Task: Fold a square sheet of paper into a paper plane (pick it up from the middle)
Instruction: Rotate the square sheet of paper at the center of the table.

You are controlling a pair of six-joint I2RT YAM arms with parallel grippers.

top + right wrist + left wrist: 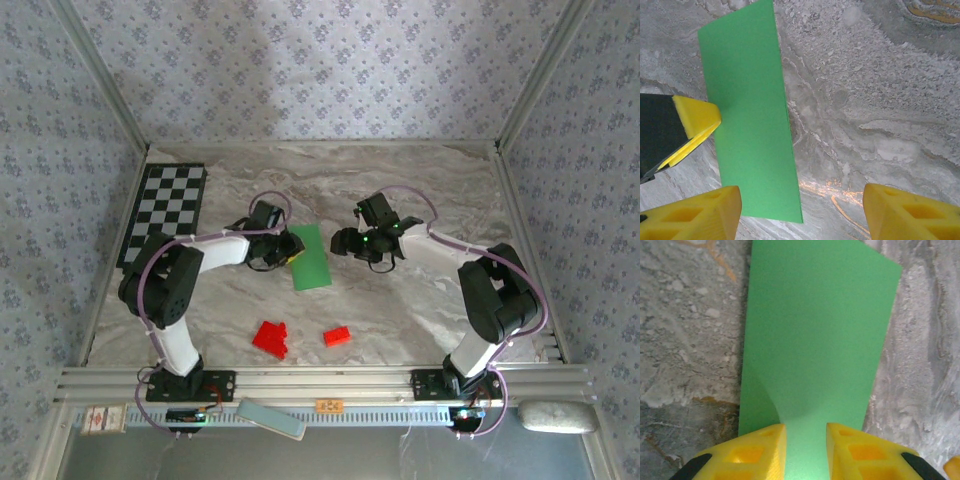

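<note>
Left wrist view: the left end effector [806, 450] is closing over the green paper [815, 340] narrowly at one edge — the right end effector [800, 210], wide and empty — so lifting could buckle it.

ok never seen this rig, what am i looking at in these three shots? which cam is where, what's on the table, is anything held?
Two small robot arms are bolted at the near edge of a marble-patterned table. The wide picture comes from a fixed camera above and behind them. The other two come from cameras on each wrist, so the yellow shapes at the bottom are that arm's own fingers.

On the table: a green sheet of paper, already folded into a narrow strip, some red blocks and a checkered board.

The left gripper is still closing at the left edge of the paper, which lies flat beneath its fingers. The right gripper is open above the table beside the paper, holding nothing.
</note>
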